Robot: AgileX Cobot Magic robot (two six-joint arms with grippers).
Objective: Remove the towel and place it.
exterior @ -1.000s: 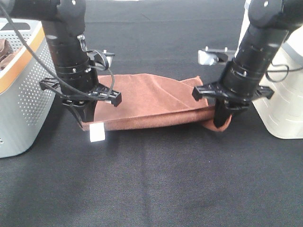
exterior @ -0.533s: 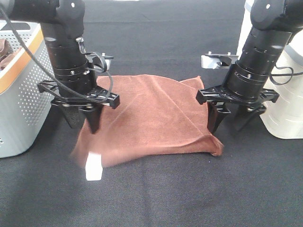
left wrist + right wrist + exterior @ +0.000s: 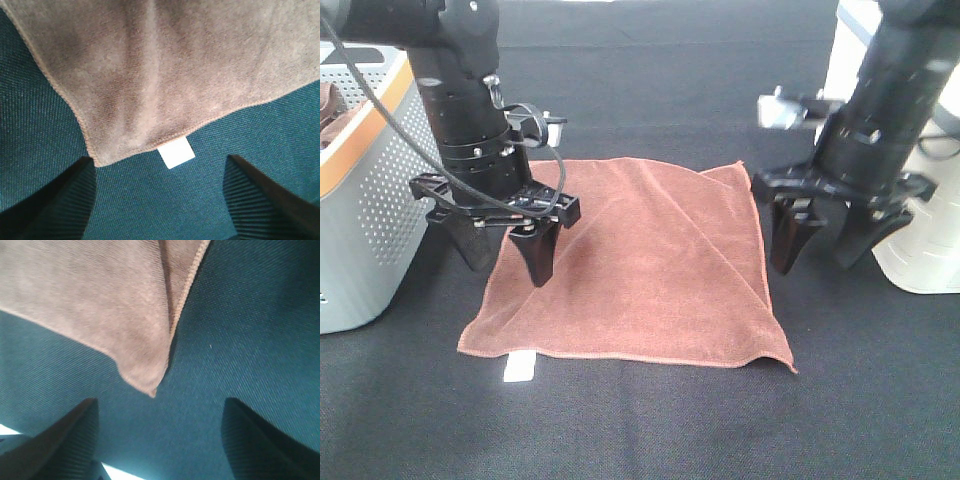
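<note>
Exterior high shows the towel (image 3: 640, 265) flat on the table (image 3: 650, 420). Left gripper (image 3: 507, 255) and right gripper (image 3: 825, 243) hang above its side edges, jaws spread, empty.

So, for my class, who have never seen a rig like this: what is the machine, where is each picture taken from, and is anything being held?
It is a robot with two arms. One picture looks down from a high camera; the other two come from cameras on each wrist. The left gripper and the right gripper both hang open, holding nothing. A reddish-brown towel lies spread flat on the black table, its white tag at one corner. A perforated grey basket stands on the left.
</note>
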